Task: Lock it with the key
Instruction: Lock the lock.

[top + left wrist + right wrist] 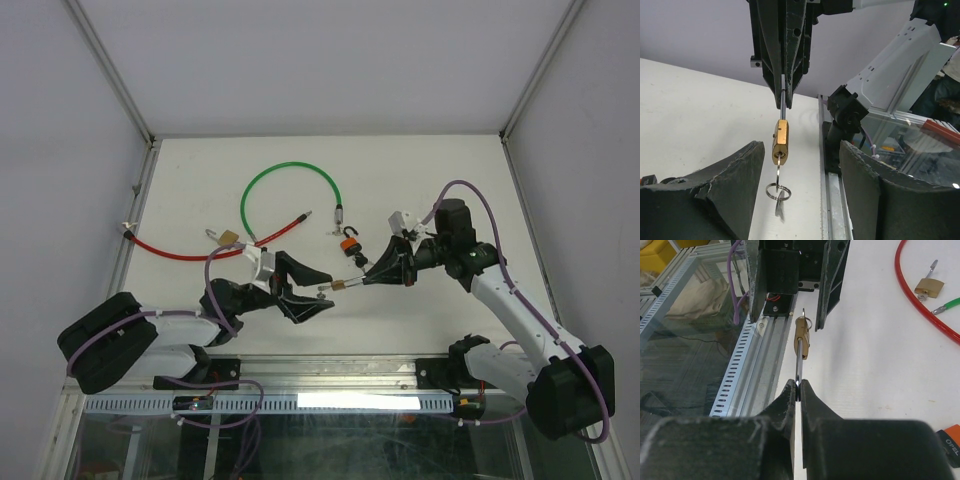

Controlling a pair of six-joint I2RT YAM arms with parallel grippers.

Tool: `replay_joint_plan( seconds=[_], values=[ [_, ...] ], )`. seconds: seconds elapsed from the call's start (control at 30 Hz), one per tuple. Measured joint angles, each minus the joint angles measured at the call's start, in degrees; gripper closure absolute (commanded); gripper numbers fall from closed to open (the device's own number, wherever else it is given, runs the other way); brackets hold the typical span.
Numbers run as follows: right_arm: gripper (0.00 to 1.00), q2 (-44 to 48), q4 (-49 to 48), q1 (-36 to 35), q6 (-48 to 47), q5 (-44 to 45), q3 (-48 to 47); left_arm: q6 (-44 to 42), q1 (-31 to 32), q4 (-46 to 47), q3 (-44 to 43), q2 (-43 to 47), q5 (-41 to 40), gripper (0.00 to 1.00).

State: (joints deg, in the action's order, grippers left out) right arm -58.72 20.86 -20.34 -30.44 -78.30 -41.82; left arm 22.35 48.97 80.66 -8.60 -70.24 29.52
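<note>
White table (420,180): green cable (285,180) loops at far centre, red cable (195,250) runs left, a brass padlock (228,238) between them, an orange padlock (349,247) lies centre-right

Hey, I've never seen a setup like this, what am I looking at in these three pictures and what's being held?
These are two robot arms bolted to a white table. One picture looks down from above; the other two come from cameras on each arm's wrist, so you see that arm's own fingers. The right gripper is shut on the shackle of a small brass padlock, holding it out in the air. A key with a ring sticks out of the padlock. The left gripper is open, its fingers either side of the key. On the table lie a green cable, a red cable, another brass padlock and an orange padlock.
</note>
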Motion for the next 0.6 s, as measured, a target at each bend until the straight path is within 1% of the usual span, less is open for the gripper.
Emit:
replay_joint_plan(
  seconds=[0.13, 0.3, 0.33, 0.6],
  values=[
    [1.0, -0.07, -0.55, 0.0, 0.44, 0.0, 0.0, 0.48, 1.27, -0.07, -1.44, -2.23, -0.85, 0.46],
    [1.0, -0.35, -0.87, 0.0, 0.61, 0.0, 0.02, 0.57, 1.86, -0.17, -3.45, -3.87, -1.29, 0.62],
    [1.0, -0.39, -0.92, 0.0, 0.61, 0.0, 0.02, 0.57, 1.97, -0.22, -3.67, -4.13, -1.6, 0.63],
    [1.0, -0.63, -0.94, 0.0, 0.66, 0.07, 0.07, 0.42, 2.08, -2.6, -4.46, -5.03, -2.64, 0.64]
  ],
)
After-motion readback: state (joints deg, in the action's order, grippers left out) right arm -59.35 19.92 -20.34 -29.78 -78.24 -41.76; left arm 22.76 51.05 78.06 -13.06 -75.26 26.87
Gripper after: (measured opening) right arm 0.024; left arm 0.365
